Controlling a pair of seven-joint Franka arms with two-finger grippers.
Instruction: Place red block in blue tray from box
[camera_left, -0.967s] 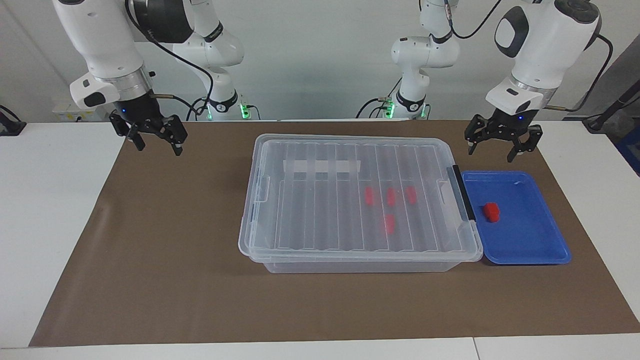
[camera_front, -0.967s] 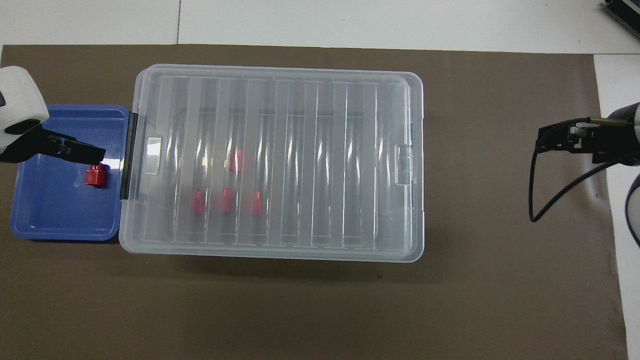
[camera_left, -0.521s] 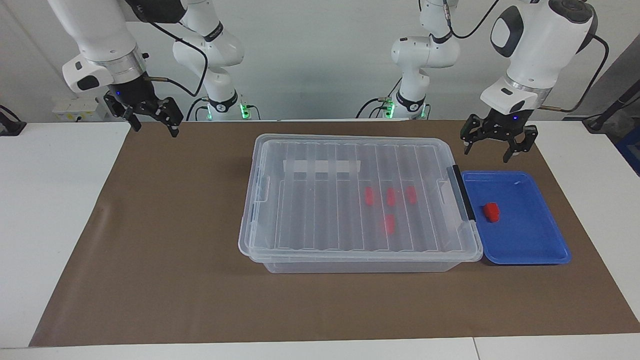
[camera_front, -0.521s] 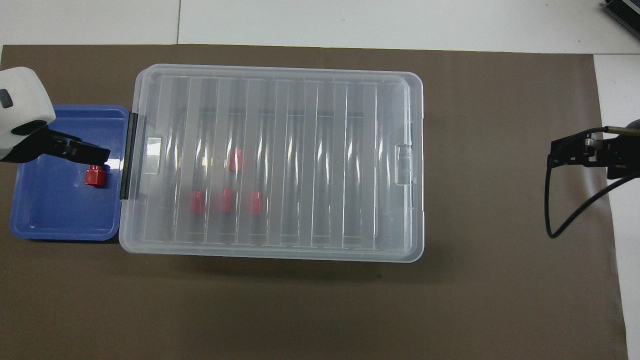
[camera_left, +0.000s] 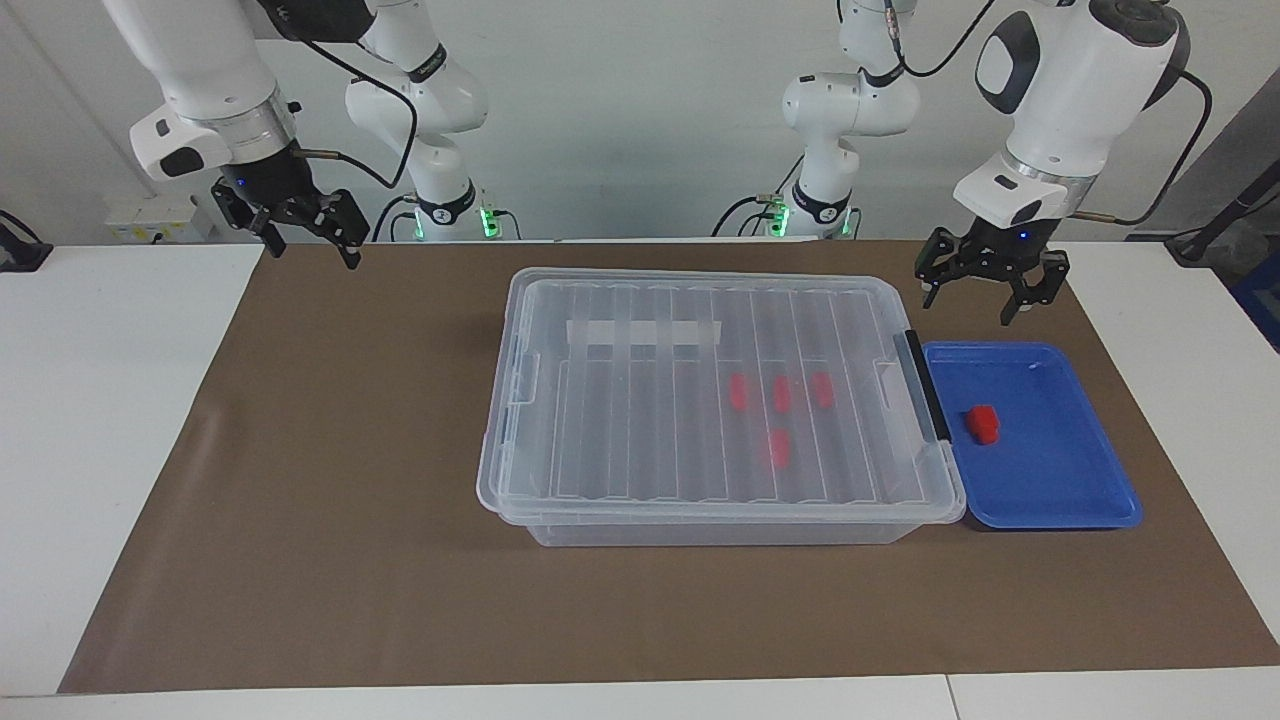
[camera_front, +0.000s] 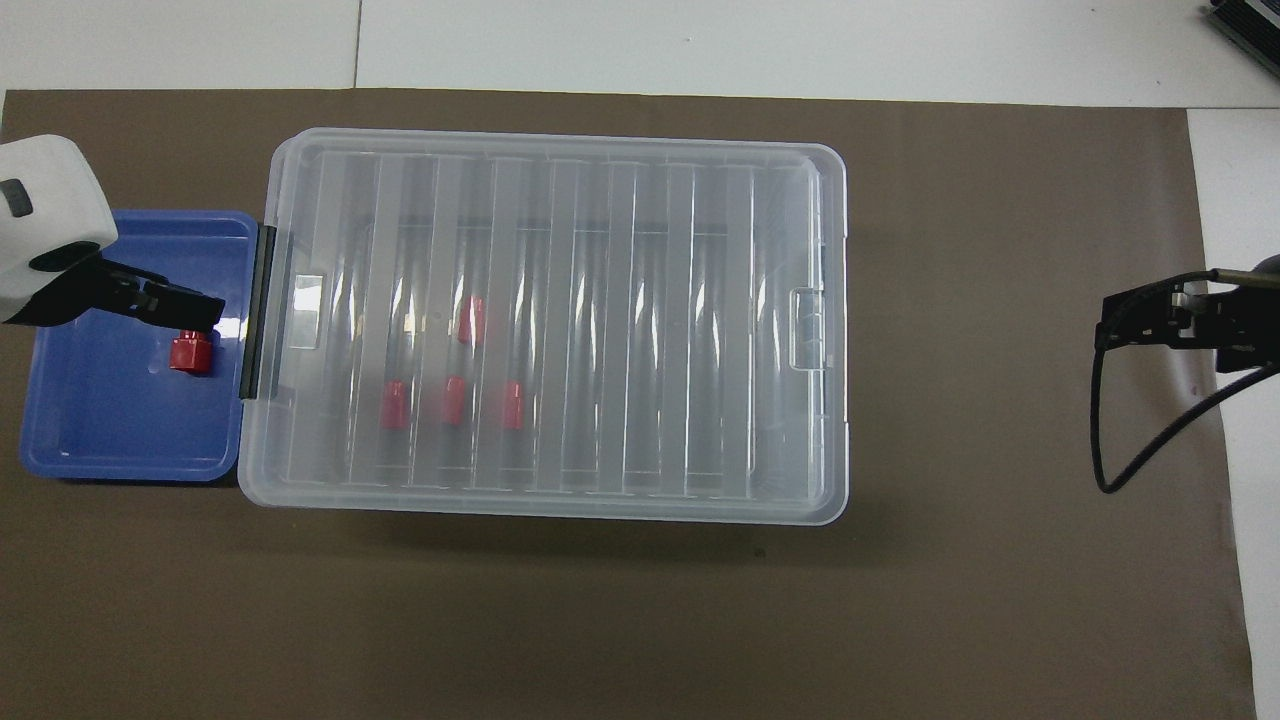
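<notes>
The box (camera_left: 620, 430) is a clear bin with its ribbed lid shut, in the middle of the mat; it also shows in the overhead view (camera_front: 650, 330). Several red blocks (camera_left: 782, 394) lie inside it under the lid (camera_front: 453, 400). The blue tray (camera_left: 1050, 460) sits against the box's black clip handle (camera_left: 925, 385), toward the left arm's end. One red block (camera_left: 983, 424) lies in the tray (camera_front: 190, 353). My left gripper (camera_left: 967, 305) is open and empty, raised over the tray. My right gripper (camera_left: 310, 255) is open and empty, raised over the mat's edge at the right arm's end (camera_front: 1130, 322).
A brown mat (camera_left: 350, 500) covers the table under everything. White table surface (camera_left: 100, 450) lies beyond the mat at both ends. A black cable (camera_front: 1130, 470) hangs from the right arm.
My right gripper has risen and drawn back toward the right arm's end of the table. My left gripper has shifted a little toward the box. The blocks, box and tray have not moved.
</notes>
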